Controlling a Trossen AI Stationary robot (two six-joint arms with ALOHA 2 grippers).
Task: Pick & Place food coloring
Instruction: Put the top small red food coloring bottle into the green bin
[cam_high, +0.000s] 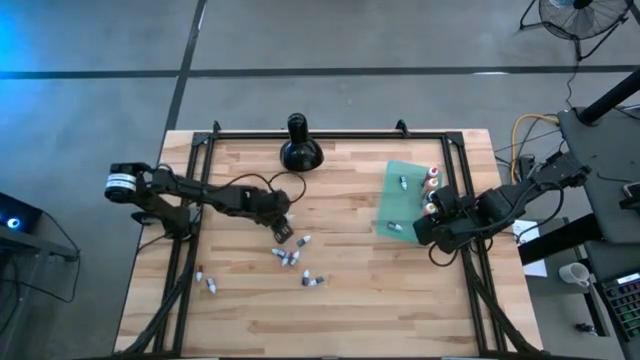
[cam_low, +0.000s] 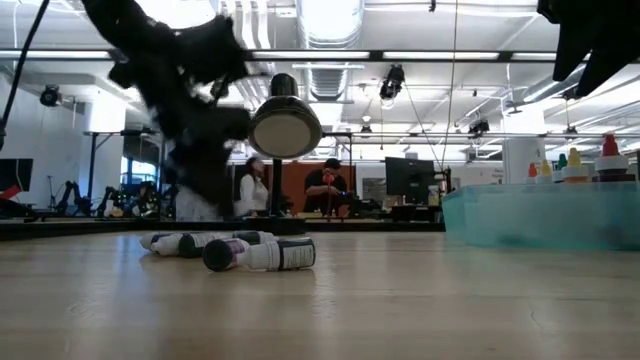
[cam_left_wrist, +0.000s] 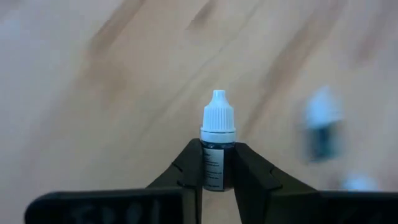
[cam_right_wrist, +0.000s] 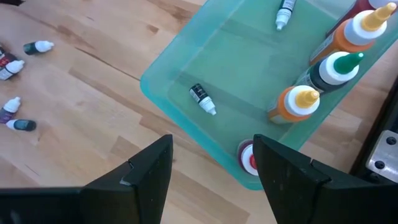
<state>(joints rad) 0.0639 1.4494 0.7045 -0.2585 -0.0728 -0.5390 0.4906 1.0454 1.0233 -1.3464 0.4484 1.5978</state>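
Food coloring vial (cam_left_wrist: 218, 149) sat clamped between the left gripper's (cam_left_wrist: 219, 177) fingers (cam_left_wrist: 255, 177), white cap pointing away from the wrist and its long axis running straight out along the fingers, so the grip was on the dark body below the cap. From above, that gripper (cam_high: 281, 228) was over mid-table, just beside the loose vials (cam_high: 290, 258), and the teal tray (cam_high: 392, 205) lay well off toward the right arm's side; the carry, I judged, had to cross that gap. The right gripper (cam_right_wrist: 211, 165) hung with its jaws wide and empty just short of the tray's near wall (cam_right_wrist: 163, 102), far nearer the tray than the left arm was. Inside the tray lay two small vials (cam_right_wrist: 203, 98) on their sides, with tall droppers (cam_right_wrist: 295, 102) upright along one wall. The held vial had cleared the wood, since the low view showed the left arm as a dark blur above it.
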